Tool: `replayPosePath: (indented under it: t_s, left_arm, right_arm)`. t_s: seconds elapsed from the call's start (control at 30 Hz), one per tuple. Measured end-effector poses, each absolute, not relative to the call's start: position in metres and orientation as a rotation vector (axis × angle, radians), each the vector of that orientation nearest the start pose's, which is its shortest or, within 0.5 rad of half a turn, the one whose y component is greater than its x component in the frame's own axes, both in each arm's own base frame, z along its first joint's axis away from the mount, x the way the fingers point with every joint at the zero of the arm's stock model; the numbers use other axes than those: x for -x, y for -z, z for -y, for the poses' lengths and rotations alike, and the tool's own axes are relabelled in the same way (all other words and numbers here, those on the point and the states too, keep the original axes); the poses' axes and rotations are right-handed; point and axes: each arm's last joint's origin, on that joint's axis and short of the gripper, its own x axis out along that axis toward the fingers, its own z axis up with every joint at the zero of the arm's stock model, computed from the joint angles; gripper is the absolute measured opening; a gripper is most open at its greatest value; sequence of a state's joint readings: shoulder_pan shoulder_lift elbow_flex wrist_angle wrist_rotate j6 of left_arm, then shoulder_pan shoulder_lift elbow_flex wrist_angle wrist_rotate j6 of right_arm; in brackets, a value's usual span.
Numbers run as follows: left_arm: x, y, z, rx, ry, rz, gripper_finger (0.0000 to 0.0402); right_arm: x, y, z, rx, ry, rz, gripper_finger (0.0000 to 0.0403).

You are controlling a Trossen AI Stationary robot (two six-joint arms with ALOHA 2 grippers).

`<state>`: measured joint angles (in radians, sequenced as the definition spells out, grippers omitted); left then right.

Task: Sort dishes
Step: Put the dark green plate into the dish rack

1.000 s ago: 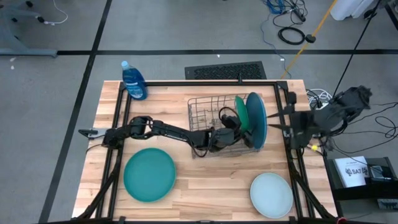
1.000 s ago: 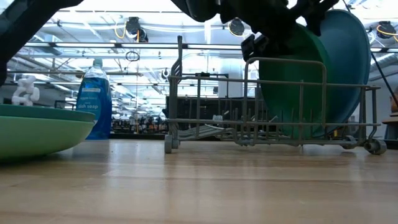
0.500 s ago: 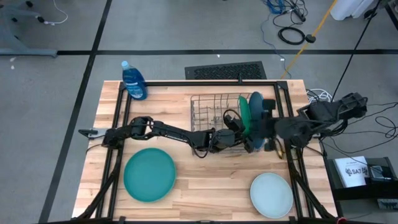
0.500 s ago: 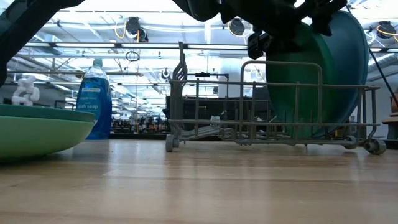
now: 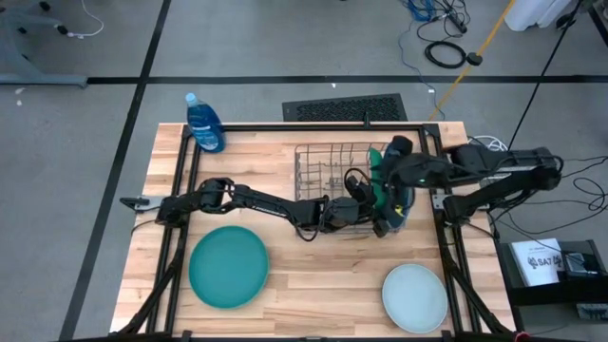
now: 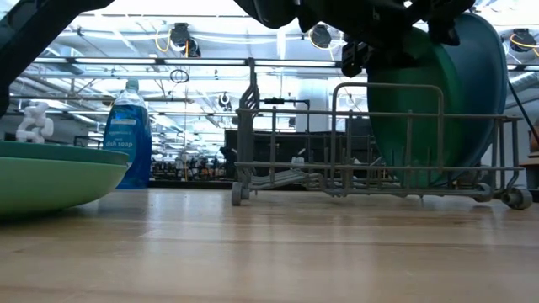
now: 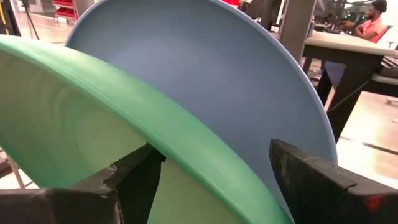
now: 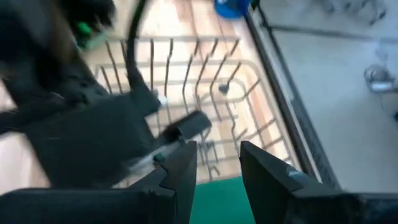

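A grey wire rack [image 5: 323,166] [image 6: 295,160] stands at the table's far middle. A green plate [image 5: 373,180] [image 6: 413,109] [image 7: 74,124] and a blue plate [image 5: 399,201] [image 6: 484,84] [image 7: 205,68] stand on edge in its right end. My left gripper [image 5: 372,204] [image 7: 214,155] reaches in from the left and is open around the green plate. My right gripper [image 5: 392,152] [image 8: 217,168] hovers open over the plates' far top. A plate's rim shows between its fingers; I cannot tell whether they touch it. My left gripper has the green plate's rim [image 7: 186,152] running slantwise between its two fingers. One finger [image 7: 134,177] lies on the hollow face and the other [image 7: 311,180] stands on the back side toward the blue plate. It comes nearly level from the table's left. The plate stands on edge in the rack.
A teal plate [image 5: 228,266] [image 6: 50,177] lies flat at the near left and a pale mint plate [image 5: 415,296] at the near right. A blue bottle [image 5: 204,123] [image 6: 128,135] stands at the far left corner. Bare wood lies between the two flat plates.
My right arm has swung in from the table's right edge toward the rack and now hangs over the plates. The rack, with both plates and my left gripper, has slid a little toward the right.
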<state>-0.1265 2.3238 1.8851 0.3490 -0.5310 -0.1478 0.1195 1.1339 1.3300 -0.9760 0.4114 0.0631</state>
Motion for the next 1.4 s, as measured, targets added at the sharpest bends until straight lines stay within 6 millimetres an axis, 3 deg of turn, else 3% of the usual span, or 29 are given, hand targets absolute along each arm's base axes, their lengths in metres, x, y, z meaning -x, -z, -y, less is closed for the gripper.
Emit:
replayPosePath:
  t_s: [0.33, 0.77, 0.97, 1.4]
  left_arm:
    - [-0.538, -0.238, 0.055, 0.109, -0.403, -0.057, 0.0292]
    - [-0.537, -0.239, 0.063, 0.110, -0.383, -0.055, 0.0292]
    - [-0.526, -0.258, 0.077, 0.069, -0.380, -0.089, 0.0292]
    - [-0.480, -0.299, 0.103, -0.024, -0.430, -0.339, 0.0293]
  right_arm:
    - [-0.223, -0.361, 0.001, 0.128, 0.330, -0.917, 0.0116]
    - [-0.208, -0.362, 0.003, 0.099, 0.364, -0.974, 0.0116]
    - [-0.208, -0.361, 0.003, 0.099, 0.363, -0.978, 0.0116]
    - [-0.205, -0.365, 0.002, 0.098, 0.348, -0.950, 0.0116]
